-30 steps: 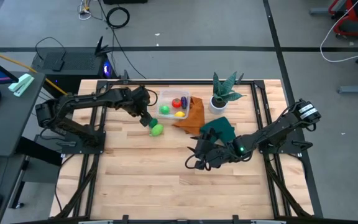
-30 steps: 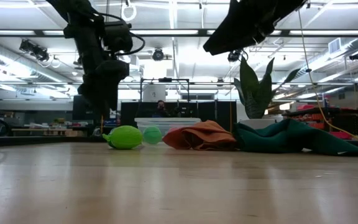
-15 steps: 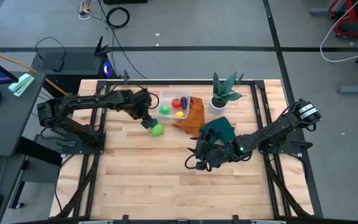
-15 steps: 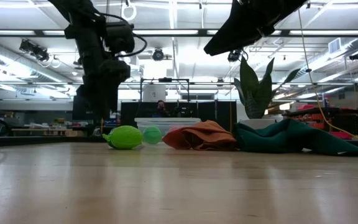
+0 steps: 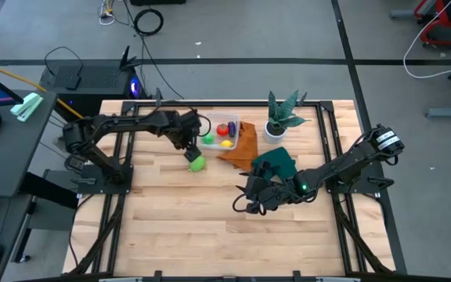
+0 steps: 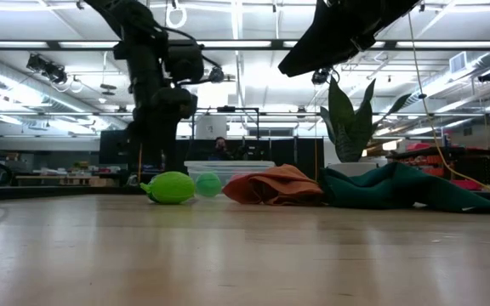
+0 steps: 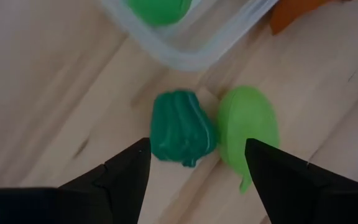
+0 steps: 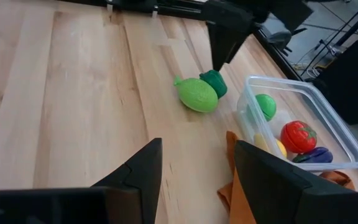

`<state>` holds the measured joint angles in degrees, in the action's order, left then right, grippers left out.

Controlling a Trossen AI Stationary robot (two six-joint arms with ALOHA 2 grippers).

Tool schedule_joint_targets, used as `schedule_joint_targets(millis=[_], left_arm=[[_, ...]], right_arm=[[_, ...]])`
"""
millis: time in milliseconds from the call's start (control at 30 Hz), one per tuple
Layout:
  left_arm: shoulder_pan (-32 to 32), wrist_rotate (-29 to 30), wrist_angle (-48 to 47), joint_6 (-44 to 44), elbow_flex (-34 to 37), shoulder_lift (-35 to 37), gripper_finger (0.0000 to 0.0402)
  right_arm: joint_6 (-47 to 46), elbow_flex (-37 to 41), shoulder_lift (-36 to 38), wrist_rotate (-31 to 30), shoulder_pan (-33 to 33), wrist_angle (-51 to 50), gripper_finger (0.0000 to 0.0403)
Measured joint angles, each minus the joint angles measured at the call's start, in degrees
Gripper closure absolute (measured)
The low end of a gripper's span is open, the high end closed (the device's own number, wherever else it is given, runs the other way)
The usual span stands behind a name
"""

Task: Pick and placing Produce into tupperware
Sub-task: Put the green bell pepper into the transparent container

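I'm holding the left pincer [image 7: 194, 171] spread wide, hanging directly over a dark green pepper-shaped piece [image 7: 182, 128] that is lying on the wooden surface [image 5: 171, 219]. A light green piece [image 7: 247, 129] is touching it on one side. Just beyond both, the clear tupperware [image 5: 221, 131] is sitting with a green ball [image 8: 265, 106], red tomato [image 8: 298, 136], yellow piece [image 8: 277, 147] and purple piece [image 8: 314, 155] inside. The right pincer [image 8: 194, 165] is waiting open, well apart, near the dark green cloth [image 5: 276, 163].
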<state>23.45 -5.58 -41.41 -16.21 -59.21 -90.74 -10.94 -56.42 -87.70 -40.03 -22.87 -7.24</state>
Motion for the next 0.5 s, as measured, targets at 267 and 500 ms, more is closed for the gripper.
schedule_joint_targets(millis=[267, 500], left_arm=[[0.2, 0.2, -2.0, 4.4, -3.1, -4.5, 0.0130], [0.2, 0.4, -3.0, 5.9, -3.5, -6.9, 0.0111]], right_arm=[[-0.1, 0.0, 0.0, 0.1, 0.0, 0.6, 0.0238], [-0.1, 0.0, 0.0, 0.3, 0.0, 1.1, 0.0239]])
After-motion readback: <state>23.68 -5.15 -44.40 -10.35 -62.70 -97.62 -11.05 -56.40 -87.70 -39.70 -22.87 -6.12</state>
